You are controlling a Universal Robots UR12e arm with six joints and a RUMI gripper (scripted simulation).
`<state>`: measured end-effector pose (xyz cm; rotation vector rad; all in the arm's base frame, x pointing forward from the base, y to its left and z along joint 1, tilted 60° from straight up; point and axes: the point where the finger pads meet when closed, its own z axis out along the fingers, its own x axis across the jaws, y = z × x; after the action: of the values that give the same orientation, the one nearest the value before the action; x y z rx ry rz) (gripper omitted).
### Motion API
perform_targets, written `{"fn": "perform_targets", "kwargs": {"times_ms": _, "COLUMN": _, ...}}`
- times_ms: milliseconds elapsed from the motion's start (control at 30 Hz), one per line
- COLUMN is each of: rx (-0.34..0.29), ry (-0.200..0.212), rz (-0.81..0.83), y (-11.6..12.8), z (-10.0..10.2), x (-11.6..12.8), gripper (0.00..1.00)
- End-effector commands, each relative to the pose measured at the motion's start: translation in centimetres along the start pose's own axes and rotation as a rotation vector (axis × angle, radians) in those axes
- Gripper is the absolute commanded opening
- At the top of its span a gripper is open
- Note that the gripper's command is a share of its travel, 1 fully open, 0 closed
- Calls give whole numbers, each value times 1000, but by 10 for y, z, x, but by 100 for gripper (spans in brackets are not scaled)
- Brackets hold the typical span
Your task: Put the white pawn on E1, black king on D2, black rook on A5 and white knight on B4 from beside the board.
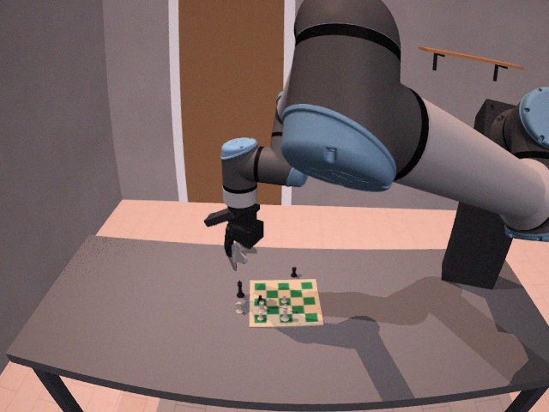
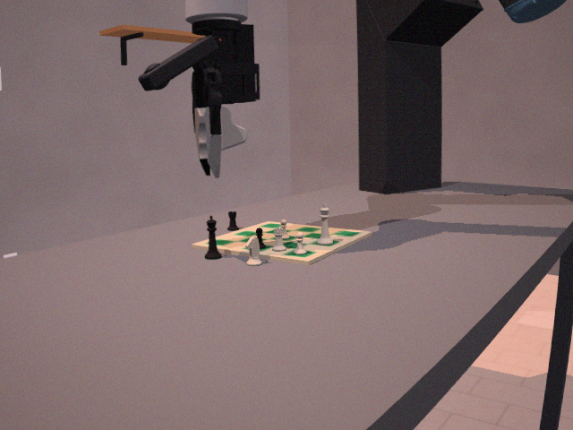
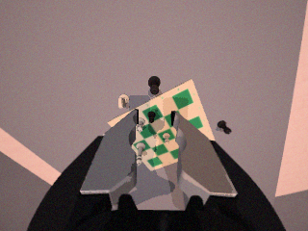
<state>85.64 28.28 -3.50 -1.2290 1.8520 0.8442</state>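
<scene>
High above the table [image 1: 133,310], left of the board's far corner, the gripper [image 1: 234,261] hangs with its fingers pointing down. The jaws stand narrow, partly drawn together, with nothing between them. In the wrist view the two grey fingers frame part of the board [image 3: 185,103] far below.

Below the gripper, the green-and-tan chessboard [image 1: 310,283] lies flat near the table centre. Three task pieces stand upright on the table beside it:
- The black king [image 1: 240,288] stands just off the left edge of the board.
- The white knight [image 1: 239,307] stands just nearer than the king, also off the left edge.
- The black rook [image 1: 293,271] stands just beyond the far edge.

The white pawn cannot be told apart from the other white pieces.

On the board, one black pawn [image 2: 260,237] and several white pieces occupy the left squares; a tall white piece [image 2: 324,225] is the highest among them. These pieces cluster close to the king and the knight.

To the right, the dark pedestal [image 1: 479,248] of the arm stands on the table's far edge, well apart from the board. A wooden shelf [image 1: 469,57] hangs on the far wall.
</scene>
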Motion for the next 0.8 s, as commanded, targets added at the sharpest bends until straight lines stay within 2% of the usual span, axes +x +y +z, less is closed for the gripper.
{"fn": "perform_targets", "kwargs": {"times_ms": 0, "rx": 1, "ry": 0, "rz": 0, "y": -1, "z": 0, "x": 0, "gripper": 25}}
{"fn": "perform_targets", "kwargs": {"times_ms": 767, "rx": 0, "ry": 0, "rz": -2, "y": -1, "z": 18, "x": 0, "gripper": 25}}
